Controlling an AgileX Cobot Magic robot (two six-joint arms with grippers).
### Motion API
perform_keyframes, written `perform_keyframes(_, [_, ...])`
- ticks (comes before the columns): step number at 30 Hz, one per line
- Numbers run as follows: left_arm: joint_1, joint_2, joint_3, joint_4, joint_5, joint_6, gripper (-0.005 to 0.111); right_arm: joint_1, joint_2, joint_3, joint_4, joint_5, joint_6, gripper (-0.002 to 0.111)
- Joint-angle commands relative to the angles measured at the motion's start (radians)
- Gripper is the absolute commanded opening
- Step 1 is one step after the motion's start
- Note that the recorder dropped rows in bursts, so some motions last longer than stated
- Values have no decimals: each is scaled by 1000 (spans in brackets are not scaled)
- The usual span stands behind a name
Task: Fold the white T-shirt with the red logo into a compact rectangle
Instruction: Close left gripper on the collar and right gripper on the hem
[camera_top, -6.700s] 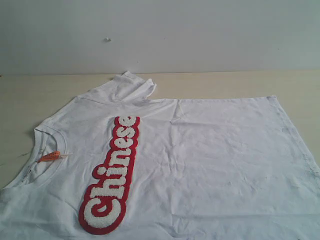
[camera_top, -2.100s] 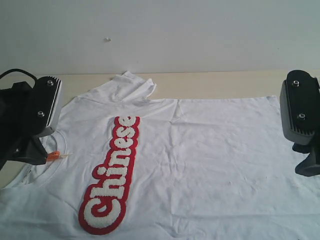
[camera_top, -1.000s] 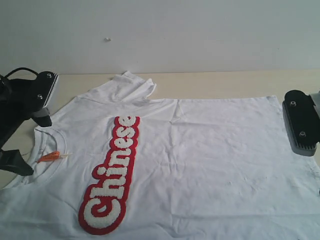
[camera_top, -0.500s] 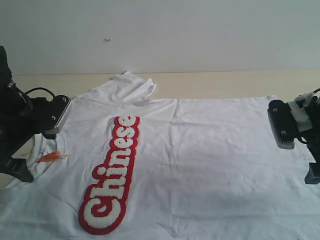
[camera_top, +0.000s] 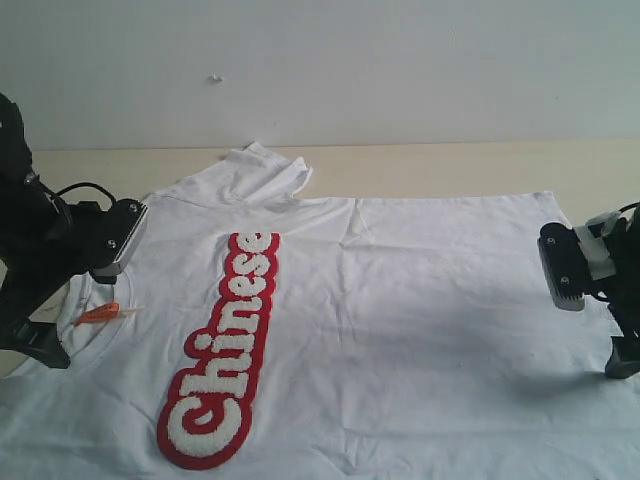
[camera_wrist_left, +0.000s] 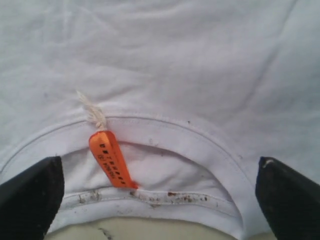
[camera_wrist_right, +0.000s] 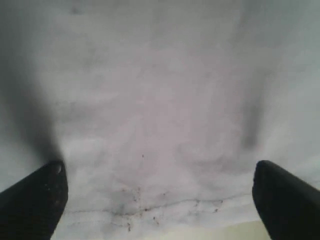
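The white T-shirt (camera_top: 420, 300) lies flat on the table, chest up, with its neck at the left and its hem at the right. The red logo (camera_top: 225, 350) runs as a long strip across the chest. My left gripper (camera_top: 75, 290) hangs open just over the ribbed collar (camera_wrist_left: 200, 145), its fingers either side of the small orange tag (camera_wrist_left: 110, 160); nothing is held by the left gripper (camera_wrist_left: 160, 200). My right gripper (camera_top: 592, 310) is open low over the hem (camera_wrist_right: 175, 205), and the right gripper (camera_wrist_right: 160, 200) has only cloth beneath it.
One sleeve (camera_top: 255, 170) is crumpled at the shirt's far edge. A strip of bare beige table (camera_top: 450, 165) runs behind the shirt, ending at a white wall (camera_top: 400, 70). The shirt's near part runs out of the exterior view.
Both arms have dropped lower and closer to the shirt. The left gripper has settled over the collar and the right over the hem. The shirt has not moved.
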Motion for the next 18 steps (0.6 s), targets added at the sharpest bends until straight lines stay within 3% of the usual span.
perform_keyframes(1, [2, 13, -6, 0, -9, 3, 105, -7, 41, -5, 20, -23, -27, 94])
perform_keyframes(9, [2, 24, -6, 0, -9, 3, 105, -7, 87, -5, 20, -37, -53, 89])
perform_keyframes(18, [2, 25, -6, -3, -5, 3, 105, -7, 131, -5, 20, -76, -62, 32])
